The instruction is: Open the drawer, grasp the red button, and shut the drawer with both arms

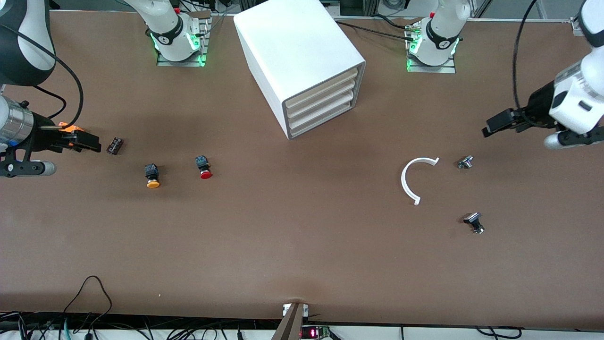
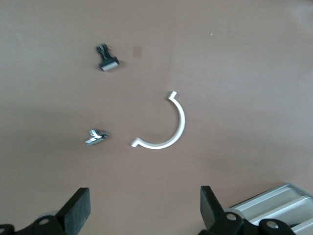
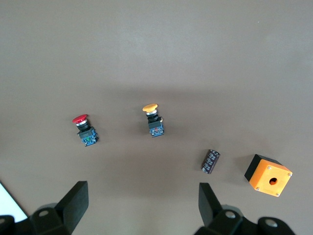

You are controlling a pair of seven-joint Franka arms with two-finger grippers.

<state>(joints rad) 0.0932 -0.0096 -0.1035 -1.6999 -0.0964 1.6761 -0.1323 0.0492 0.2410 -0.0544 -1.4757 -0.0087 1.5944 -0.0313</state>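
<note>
The drawer (image 1: pixel 323 106) sits shut in the cabinet (image 1: pixel 297 61), its face angled toward the left arm's end of the table (image 1: pixel 302 245). The button (image 1: pixel 204 167) lies out on the table toward the right arm's end. The left gripper (image 1: pixel 490 126) looks better placed for the pull and the right gripper (image 1: pixel 92 141) for the button; both hover with jaws wide apart and empty.

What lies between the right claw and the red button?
The yellow button lies on the table between the right claw and the red button, with a small black cylinder right by the claw. The claw hangs open above them.
</note>
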